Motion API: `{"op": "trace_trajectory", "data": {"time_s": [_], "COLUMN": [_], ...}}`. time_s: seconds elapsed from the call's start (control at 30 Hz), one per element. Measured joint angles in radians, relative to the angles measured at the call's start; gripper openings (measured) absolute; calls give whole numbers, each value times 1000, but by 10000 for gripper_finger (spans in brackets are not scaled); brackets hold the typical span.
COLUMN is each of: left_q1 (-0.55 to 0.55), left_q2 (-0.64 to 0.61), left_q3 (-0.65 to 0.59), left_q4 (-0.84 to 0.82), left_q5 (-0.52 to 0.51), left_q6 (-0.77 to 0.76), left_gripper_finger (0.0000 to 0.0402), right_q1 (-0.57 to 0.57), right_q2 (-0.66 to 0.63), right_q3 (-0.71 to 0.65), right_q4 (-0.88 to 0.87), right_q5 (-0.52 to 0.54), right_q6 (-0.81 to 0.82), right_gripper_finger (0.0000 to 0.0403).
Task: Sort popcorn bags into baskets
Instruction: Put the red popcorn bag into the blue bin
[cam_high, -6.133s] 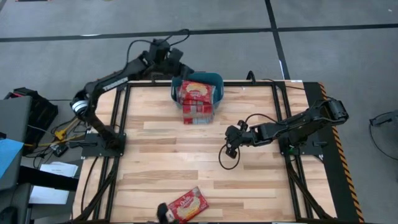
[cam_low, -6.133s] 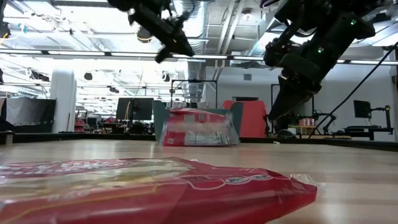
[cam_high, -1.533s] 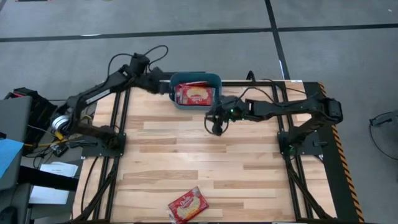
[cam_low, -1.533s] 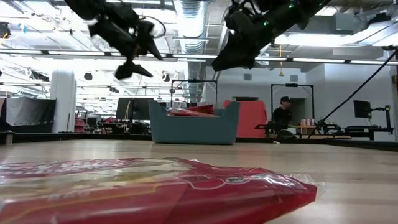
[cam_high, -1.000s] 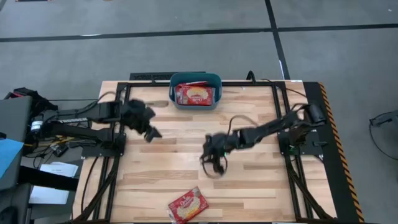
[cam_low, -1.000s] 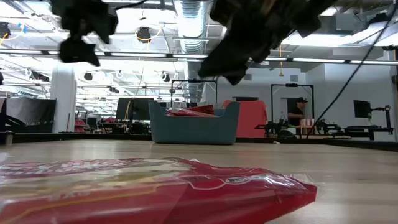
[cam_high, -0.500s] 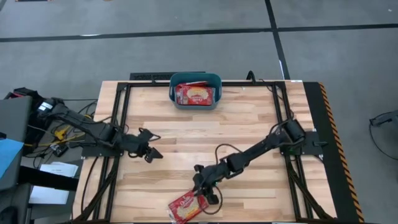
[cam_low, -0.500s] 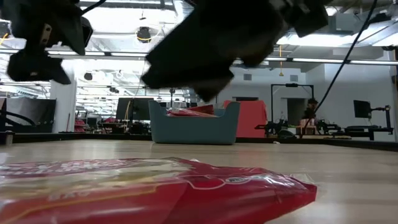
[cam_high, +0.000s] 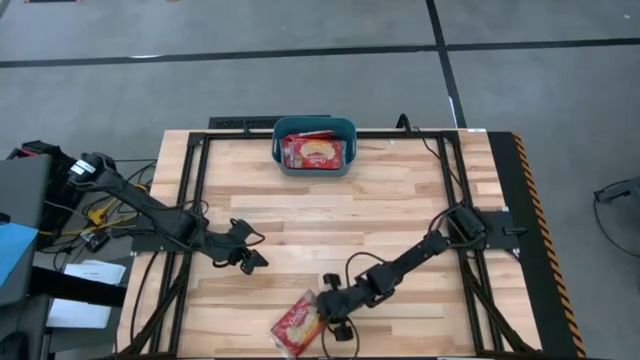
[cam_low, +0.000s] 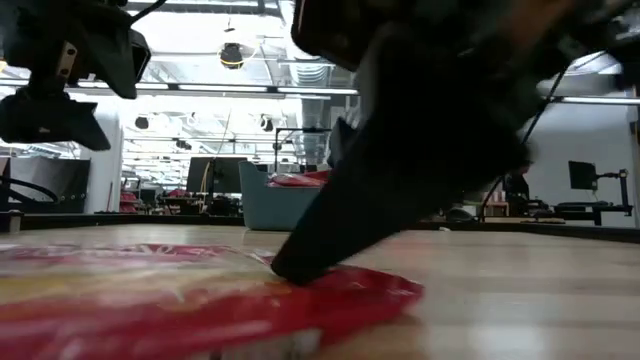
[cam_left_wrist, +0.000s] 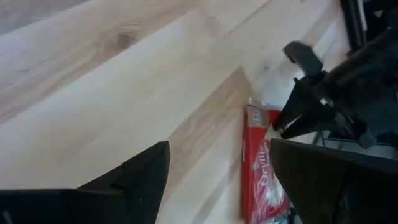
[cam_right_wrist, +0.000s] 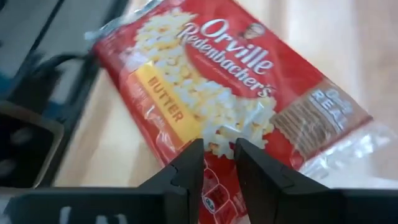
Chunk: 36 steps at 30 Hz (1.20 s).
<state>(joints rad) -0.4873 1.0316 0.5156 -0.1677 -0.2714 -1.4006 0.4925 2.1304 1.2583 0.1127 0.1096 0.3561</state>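
A red popcorn bag (cam_high: 297, 322) lies flat on the wooden table close to its near edge; it also shows as the popcorn bag (cam_right_wrist: 217, 81) in the right wrist view and as the popcorn bag (cam_low: 190, 300) in the low view. My right gripper (cam_high: 325, 315) is down on it, its fingers a narrow gap apart. Left of it and a little farther back, my left gripper (cam_high: 247, 260) hangs open above bare table. The teal basket (cam_high: 279, 140) stands at the far edge with more red popcorn bags (cam_high: 314, 151) inside. My right gripper touches the bag's printed top face (cam_right_wrist: 214, 134) with its fingertips (cam_low: 298, 266), toward the bag's right end. The fingers slant down from the table's right and far side. Nothing is pinched between them that I can see. The bag stays flat on the table.
Black frame rails (cam_high: 196, 200) run along the table's left and right sides. A black cable loop (cam_high: 352, 265) hangs by my right wrist. The table's near edge is just beyond the bag. Bare wood lies between the bag and the basket.
My right gripper has swept from mid-table toward the near edge and come down onto the popcorn bag. The bag has turned a little on the table. My left gripper has gone toward the near edge and opened.
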Motion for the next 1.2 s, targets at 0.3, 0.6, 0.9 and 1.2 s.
{"op": "trace_trajectory", "data": {"time_s": [0.3, 0.6, 0.9, 1.2], "left_q1": [-1, 4, 11, 54], "left_q2": [115, 243, 353, 445], "left_q3": [0, 0, 5, 2], "left_q4": [14, -54, -112, 164], "left_q5": [-5, -60, -179, -219], "left_q6": [-12, -22, -221, -203], "left_gripper_finger": [263, 263, 263, 263], "right_q1": [-176, -336, -378, -381], "right_q2": [-9, -9, -9, -8], "right_q3": [13, 13, 13, 12], "right_q4": [-89, -103, -87, -72], "right_q5": [123, 115, 102, 105], "right_q6": [84, 123, 168, 166], "right_gripper_finger": [118, 118, 118, 118]}}
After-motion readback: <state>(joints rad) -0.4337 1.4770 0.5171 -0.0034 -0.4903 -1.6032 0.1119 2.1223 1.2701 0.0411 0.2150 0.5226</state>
